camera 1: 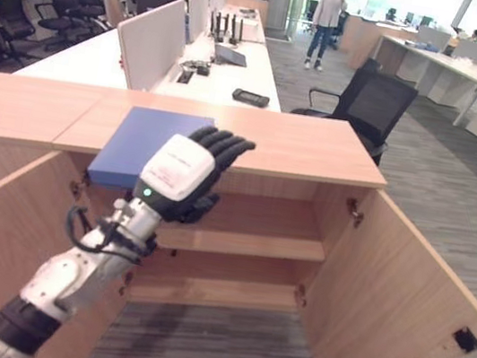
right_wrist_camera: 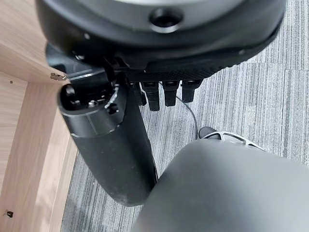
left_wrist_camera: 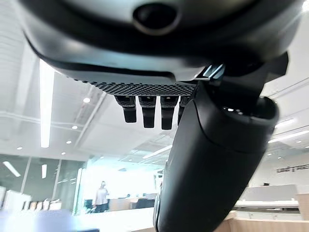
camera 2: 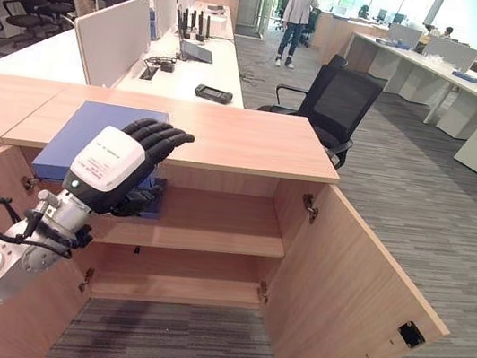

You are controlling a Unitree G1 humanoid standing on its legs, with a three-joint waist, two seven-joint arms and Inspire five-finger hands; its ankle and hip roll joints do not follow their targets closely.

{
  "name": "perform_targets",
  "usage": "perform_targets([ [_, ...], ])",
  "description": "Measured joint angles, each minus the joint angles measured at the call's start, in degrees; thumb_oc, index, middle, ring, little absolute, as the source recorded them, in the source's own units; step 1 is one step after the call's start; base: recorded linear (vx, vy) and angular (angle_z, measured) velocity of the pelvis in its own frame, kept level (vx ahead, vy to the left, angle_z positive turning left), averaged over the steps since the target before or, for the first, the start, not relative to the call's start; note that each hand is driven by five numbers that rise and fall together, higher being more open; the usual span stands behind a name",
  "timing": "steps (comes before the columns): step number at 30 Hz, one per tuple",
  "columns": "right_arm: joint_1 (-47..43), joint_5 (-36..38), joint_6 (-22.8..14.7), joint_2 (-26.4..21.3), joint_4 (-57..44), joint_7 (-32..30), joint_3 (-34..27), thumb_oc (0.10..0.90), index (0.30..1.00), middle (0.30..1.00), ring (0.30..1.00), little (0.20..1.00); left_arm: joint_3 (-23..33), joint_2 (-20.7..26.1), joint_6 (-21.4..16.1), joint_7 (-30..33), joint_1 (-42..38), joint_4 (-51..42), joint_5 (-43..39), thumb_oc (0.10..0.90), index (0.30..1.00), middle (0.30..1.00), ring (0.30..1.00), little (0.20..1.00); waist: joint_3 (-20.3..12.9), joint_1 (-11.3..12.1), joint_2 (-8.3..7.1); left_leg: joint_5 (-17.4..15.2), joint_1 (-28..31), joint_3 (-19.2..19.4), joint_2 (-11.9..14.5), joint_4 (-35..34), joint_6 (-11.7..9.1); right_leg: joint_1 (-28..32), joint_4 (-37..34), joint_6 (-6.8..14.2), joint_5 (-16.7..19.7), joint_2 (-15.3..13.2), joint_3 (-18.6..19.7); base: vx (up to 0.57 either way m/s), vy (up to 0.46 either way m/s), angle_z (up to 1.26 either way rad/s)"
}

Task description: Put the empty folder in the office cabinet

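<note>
Blue folder under open left hand, at counter; next: moving hand to grasp it.

Office interior beyond the work area. A black office chair stands just behind the counter. A long white desk with pale divider panels carries a dark flat device and a laptop. A person stands far down the grey carpeted aisle.
</note>
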Motion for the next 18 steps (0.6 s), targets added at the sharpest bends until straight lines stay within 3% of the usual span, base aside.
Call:
perform_targets([
  [4,0.6,0.0,-0.1,0.1,-0.2,0.1,-0.4,0.8,0.9,0.9,0.9,0.9,6.8,-4.6,0.4,-0.8,6.7,-2.4,-0.6,0.8,0.9,0.9,0.9,0.9,-0.1,0.8,-0.16,0.0,0.0,0.0,0.0,0.0,0.0,0.0,0.0,0.0,0.0,0.0,0.0,0.0,0.0,0.0],
  [9,1.2,0.0,0.0,0.1,-0.2,0.2,-0.9,0.8,0.9,0.9,0.9,0.9,11.2,-6.1,0.9,-0.8,10.5,-3.3,-2.5,0.8,0.9,0.9,0.9,0.9,-0.2,2.2,-0.22,0.0,-0.1,-0.3,0.0,0.0,0.0,0.1,0.0,0.0,-0.1,0.0,-0.3,0.01,-0.001,0.03],
  [18,1.5,0.0,0.0,0.1,-0.1,0.2,-1.0,0.8,0.9,0.9,0.9,0.9,12.9,-6.1,2.7,-0.8,13.0,-0.1,-2.5,0.8,0.9,0.9,0.9,0.9,-0.2,2.7,-0.38,0.1,0.0,-0.5,0.0,0.0,0.0,0.2,0.0,0.0,0.0,0.1,-0.4,0.0,0.0,0.0],
])
